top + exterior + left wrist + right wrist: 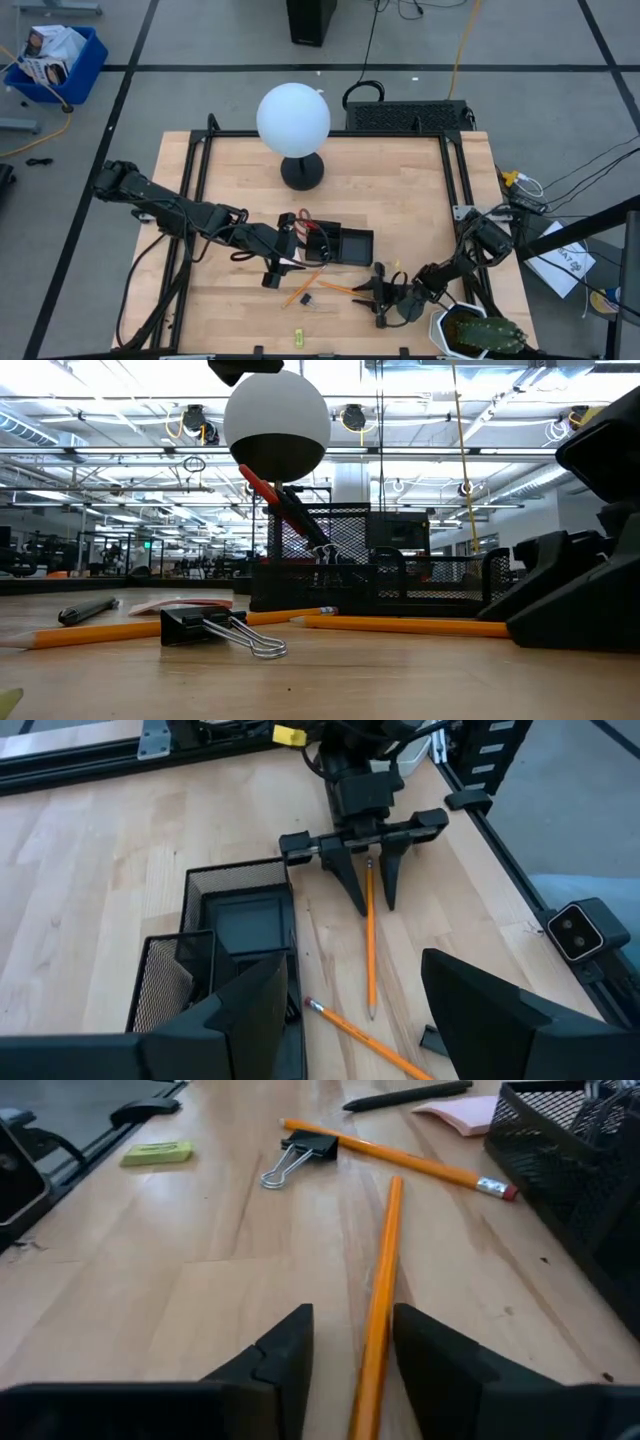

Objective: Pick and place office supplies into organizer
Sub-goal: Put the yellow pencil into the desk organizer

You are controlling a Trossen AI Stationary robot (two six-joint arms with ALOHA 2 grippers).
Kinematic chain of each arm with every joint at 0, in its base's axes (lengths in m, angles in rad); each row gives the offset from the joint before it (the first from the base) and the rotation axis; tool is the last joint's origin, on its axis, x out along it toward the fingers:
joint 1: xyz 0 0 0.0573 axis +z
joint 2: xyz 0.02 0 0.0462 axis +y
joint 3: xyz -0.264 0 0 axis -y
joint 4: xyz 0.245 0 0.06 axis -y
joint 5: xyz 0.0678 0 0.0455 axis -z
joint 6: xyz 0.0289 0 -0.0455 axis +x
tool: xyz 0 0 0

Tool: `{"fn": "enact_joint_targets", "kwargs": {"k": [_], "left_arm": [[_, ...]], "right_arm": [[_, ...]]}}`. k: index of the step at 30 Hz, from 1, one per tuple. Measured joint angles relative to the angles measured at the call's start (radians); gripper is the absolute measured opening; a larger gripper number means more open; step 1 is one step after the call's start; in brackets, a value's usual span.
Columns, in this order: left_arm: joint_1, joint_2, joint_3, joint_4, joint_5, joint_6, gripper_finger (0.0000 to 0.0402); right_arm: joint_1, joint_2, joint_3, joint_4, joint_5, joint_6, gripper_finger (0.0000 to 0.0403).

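The orange pencil is lying flat on the wooden table just beside the black mesh organizer, its near end sitting between the spread fingers of the right gripper, which is straddling it without yet pinching. Judged light, stiff, thin and prone to rolling or pivoting; taking it near one end looks workable, though mid-shaft would be steadier. The left gripper is hovering over the organizer, jaws spread and holding nothing.

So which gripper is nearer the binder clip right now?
Right. The left gripper hovers well above the table; the right gripper straddles a pencil nearer the binder clip.
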Motion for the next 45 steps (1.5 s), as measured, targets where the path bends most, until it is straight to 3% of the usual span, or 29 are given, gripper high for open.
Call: {"fn": "enact_joint_targets", "kwargs": {"k": [10, 15, 24, 37, 45], "left_arm": [[-0.001, 0.000, 0.000, 0.000, 0.000, -0.001, 0.0239], [-0.001, 0.000, 0.000, 0.001, 0.000, -0.006, 0.0239], [0.000, 0.000, 0.000, 0.019, 0.000, -0.055, 0.0239], [0.000, 0.000, 0.000, 0.013, -0.001, 0.015, 0.0239], [-0.001, 0.000, 0.000, -0.006, 0.008, 0.067, 0.0239]], "right_arm": [[0.010, 0.001, -0.001, -0.049, 0.036, 0.041, 0.0015], [0.006, 0.000, -0.001, -0.044, 0.072, 0.062, 0.0015], [0.006, -0.012, -0.004, 0.197, 0.060, -0.209, 0.0014], [-0.002, -0.014, -0.004, 0.339, 0.127, -0.363, 0.0014], [-0.001, -0.016, -0.003, 0.385, 0.260, -0.471, 0.0013]]}}
